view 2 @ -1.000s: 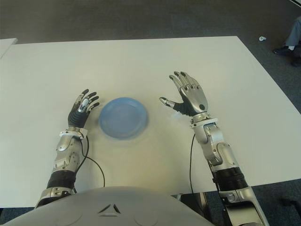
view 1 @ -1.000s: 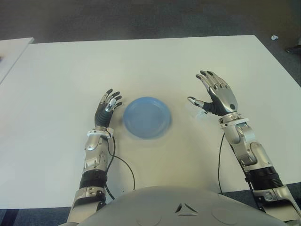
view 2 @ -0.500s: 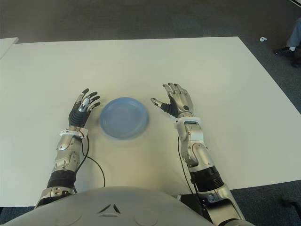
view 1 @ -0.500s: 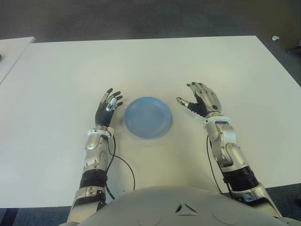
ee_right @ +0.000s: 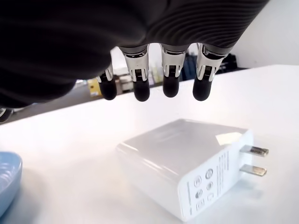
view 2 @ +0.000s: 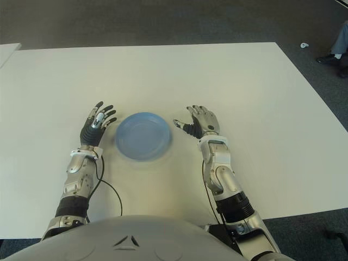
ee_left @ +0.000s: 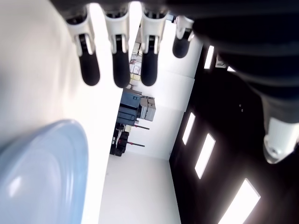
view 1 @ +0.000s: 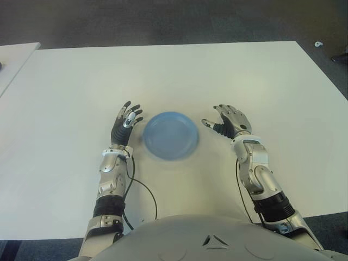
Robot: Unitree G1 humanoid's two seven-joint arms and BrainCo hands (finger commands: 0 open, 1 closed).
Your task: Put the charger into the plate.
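A white charger (ee_right: 187,163) with two metal prongs lies flat on the table just right of the blue plate (view 1: 170,135). My right hand (view 1: 228,120) hovers palm down directly over it and hides it in both eye views. In the right wrist view the fingers (ee_right: 140,88) hang extended above the charger, clear of it, with nothing held. My left hand (view 1: 125,123) shows open beside the plate's left rim, its fingertips (ee_left: 89,70) spread. The plate holds nothing.
The white table (view 1: 163,76) stretches wide behind the plate and hands. A second table edge (view 1: 13,60) shows at the far left. A black cable (view 1: 142,190) runs along the left forearm. Dark floor lies beyond the table's far edge.
My right hand has swung left toward the plate and dropped lower, covering the charger that showed by its thumb a second ago. The left hand and plate have not moved.
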